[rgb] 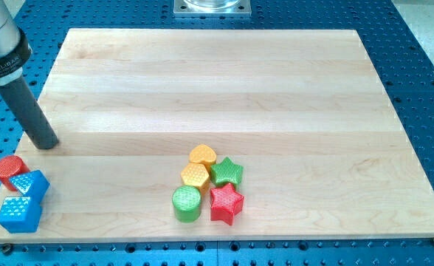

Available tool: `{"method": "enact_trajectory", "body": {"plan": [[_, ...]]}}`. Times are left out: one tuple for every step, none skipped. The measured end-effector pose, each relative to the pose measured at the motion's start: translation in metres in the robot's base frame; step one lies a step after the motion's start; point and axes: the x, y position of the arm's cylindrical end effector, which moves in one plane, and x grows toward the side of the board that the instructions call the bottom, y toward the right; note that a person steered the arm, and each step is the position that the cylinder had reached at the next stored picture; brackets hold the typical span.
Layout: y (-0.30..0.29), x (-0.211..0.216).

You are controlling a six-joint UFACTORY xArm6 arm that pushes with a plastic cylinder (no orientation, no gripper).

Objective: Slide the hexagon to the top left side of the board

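While my tip [46,142] sits near the left edge of the surface [217,81], about midway down it, nothing is being pushed. No hand on this rig, just a straight rod, so apart or together doesn't apply; tip touches no block.

Nearest blocks: bottom left corner group, just below the tip. Red cylinder [10,171], blue block [31,185] and a second blue cube [19,213], all touching or nearly so. Exact shape of the upper blue one hard to tell.

Task block: yellow hexagon [195,176], well apart from the tip, in a tight cluster near the middle of the bottom edge. Orange heart-like block [203,155] directly above it, green star [227,172] on its right, green cylinder [187,203] below, red star [226,203] lower right. Neighbours touching or almost.

Step judged: approach, push not yet begun. Top left corner is free.

Next move calls for bringing the tip round to the hexagon's lower right, but both stars and the cylinder crowd that side. Likely need to enter the gap carefully or accept dragging the orange block along. Push line then runs diagonally up toward the top left corner.
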Motion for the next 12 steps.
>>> {"method": "enact_trajectory", "body": {"plan": [[0.000, 0.000], [-0.002, 0.000], [-0.017, -0.019], [-0.046, -0.003], [-0.048, 0.002], [-0.047, 0.067], [-0.047, 0.094], [-0.038, 0.095], [-0.030, 0.139], [-0.019, 0.141], [0.042, 0.117], [0.081, 0.095]]}}
